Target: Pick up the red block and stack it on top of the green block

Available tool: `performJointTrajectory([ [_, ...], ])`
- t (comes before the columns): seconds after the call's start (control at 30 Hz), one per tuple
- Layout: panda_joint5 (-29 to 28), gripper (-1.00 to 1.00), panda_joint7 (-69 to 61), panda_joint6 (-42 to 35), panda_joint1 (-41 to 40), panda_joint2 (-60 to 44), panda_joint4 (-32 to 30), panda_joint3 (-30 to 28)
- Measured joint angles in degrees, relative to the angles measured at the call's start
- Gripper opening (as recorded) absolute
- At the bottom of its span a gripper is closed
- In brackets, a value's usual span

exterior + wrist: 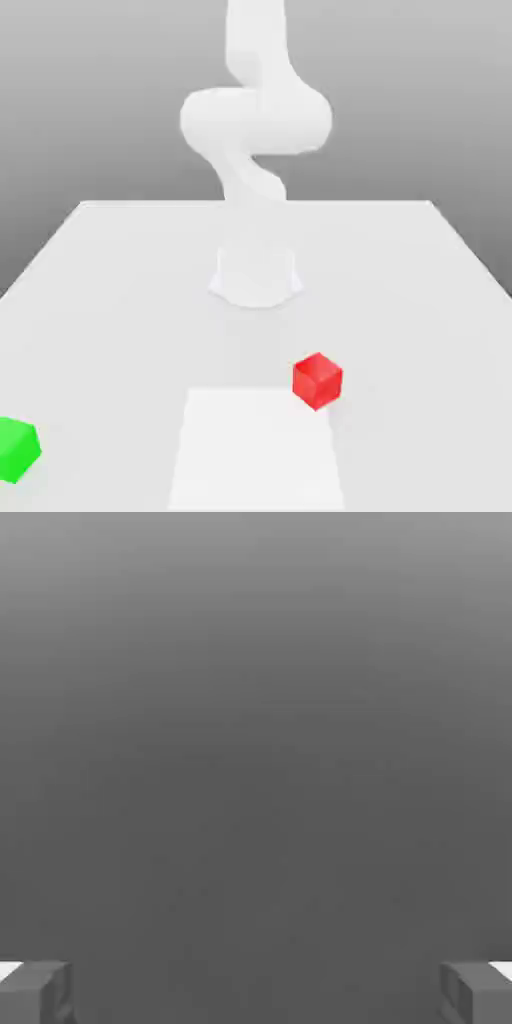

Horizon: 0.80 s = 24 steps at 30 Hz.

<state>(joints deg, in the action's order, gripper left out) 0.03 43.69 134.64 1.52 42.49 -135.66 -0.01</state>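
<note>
Red block and green block sit apart, pincer wide open

All places here are given from the red block (317, 381). It rests on the pale worktop (420, 300), at the far corner of a brighter white rectangle (256, 450), overlapping that patch's corner on the side toward the exterior view's right. Its faces are turned at an angle, with one edge toward the camera. The green block (16, 449) lies well apart from it, toward the exterior view's left and nearer the camera, partly cut off by the picture's border. Nothing is stacked on either block. Behind the red block, toward the exterior view's left, the base of the white arm (256, 120) stands on the worktop, with the arm rising above it. In the hand view the pincer (256, 994) stands open, its two fingers spread wide with nothing between them.
</note>
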Motion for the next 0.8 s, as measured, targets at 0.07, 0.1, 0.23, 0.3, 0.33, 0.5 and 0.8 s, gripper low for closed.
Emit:
performJointTrajectory([
  [0.07,0.3,0.00,-2.3,2.7,1.2,-3.3,-3.7,0.2],
  [0.1,0.3,0.00,-3.3,4.1,1.9,-4.9,-5.5,0.2],
  [0.23,0.4,0.00,-7.5,9.5,4.8,-11.4,-12.9,0.3],
  [0.3,0.5,0.00,-9.7,12.2,6.2,-14.6,-16.6,0.3],
  [0.33,0.5,0.00,-10.9,13.6,6.9,-16.3,-18.6,0.3],
  [0.5,0.6,0.00,-17.1,21.2,10.8,-25.9,-28.8,0.5],
  [0.8,-0.9,-1.00,-19.6,41.8,13.5,-51.6,-31.6,0.4],
])
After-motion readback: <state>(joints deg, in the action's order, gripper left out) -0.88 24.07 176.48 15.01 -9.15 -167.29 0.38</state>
